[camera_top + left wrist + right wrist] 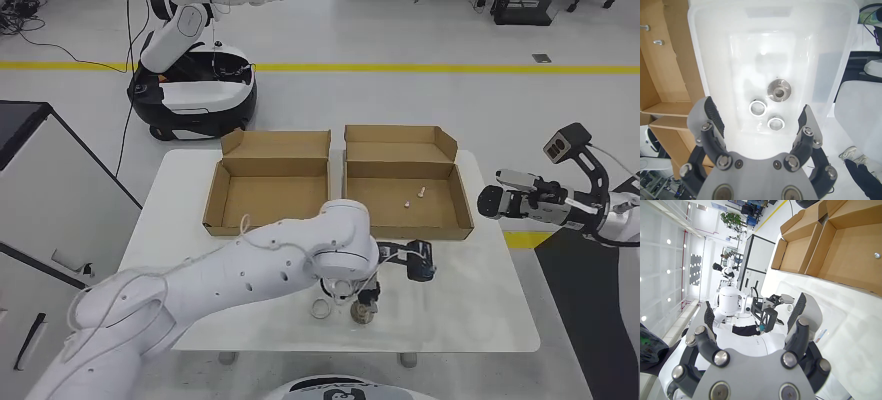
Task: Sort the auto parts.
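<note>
white table [480, 300], cardboard boxes [268, 195], grey floor [400, 100]

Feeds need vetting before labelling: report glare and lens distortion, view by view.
Left wrist view: glare streaks on the wall of the clear bin, the flange inside reads plainly; the cardboard box edge bows. Right wrist view: ceiling lamps show as bright spots. Top view: even light on the table, no glare.

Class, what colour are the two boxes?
Brown cardboard; the boxes show best in the top view.
</note>
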Controlling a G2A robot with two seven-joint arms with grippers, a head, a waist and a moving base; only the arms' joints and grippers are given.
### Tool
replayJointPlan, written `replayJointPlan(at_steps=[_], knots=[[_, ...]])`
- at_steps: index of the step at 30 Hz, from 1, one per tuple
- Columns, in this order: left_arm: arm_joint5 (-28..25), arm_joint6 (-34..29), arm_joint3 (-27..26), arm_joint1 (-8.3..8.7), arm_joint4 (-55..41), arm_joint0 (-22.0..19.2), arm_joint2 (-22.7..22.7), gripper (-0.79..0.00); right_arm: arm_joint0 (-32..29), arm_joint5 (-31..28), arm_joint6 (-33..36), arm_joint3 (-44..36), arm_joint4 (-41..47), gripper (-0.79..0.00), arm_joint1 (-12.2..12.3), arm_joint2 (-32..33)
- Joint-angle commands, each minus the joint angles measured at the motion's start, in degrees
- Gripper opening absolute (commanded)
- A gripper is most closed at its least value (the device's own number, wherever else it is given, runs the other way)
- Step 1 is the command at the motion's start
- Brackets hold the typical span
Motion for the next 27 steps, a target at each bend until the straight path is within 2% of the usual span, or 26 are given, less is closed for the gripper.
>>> replayJointPlan(at_steps=[1,3,5,9,10,12,14,25,27], knots=[[0.39,-0.38,0.26,-0.43,0.87,-0.48,1.16,0.000,0.00,0.00,0.00,0.00,0.00,0.000,0.00,0.00],[0.26,-0.10,0.53,-0.75,0.48,-0.50,1.41,0.000,0.00,0.00,0.00,0.00,0.00,0.000,0.00,0.00],[0.49,-0.40,0.88,-0.97,0.65,-0.48,1.85,-0.105,0.00,0.00,0.00,0.00,0.00,0.000,0.00,0.00],[1.25,0.05,1.48,-1.15,2.06,0.06,2.17,-0.123,0.00,0.00,0.00,0.00,0.00,0.000,0.00,0.00],[1.47,0.24,1.56,-1.16,2.20,0.40,2.27,-0.163,0.00,0.00,0.00,0.00,0.00,0.000,0.00,0.00],[1.34,0.40,1.78,-1.11,2.36,0.91,2.36,-0.182,0.00,0.00,0.00,0.00,0.00,0.000,0.00,0.00],[1.09,0.39,2.01,-1.00,2.38,1.48,2.48,-0.256,0.00,0.00,0.00,0.00,0.00,0.000,0.00,0.00],[0.24,-0.23,2.11,-0.09,3.48,4.05,3.25,-0.289,0.00,0.00,0.00,0.00,0.00,0.000,0.00,0.00],[-0.01,0.02,2.50,-0.02,3.53,4.34,3.38,-0.342,0.00,0.00,0.00,0.00,0.00,0.000,0.00,0.00]])
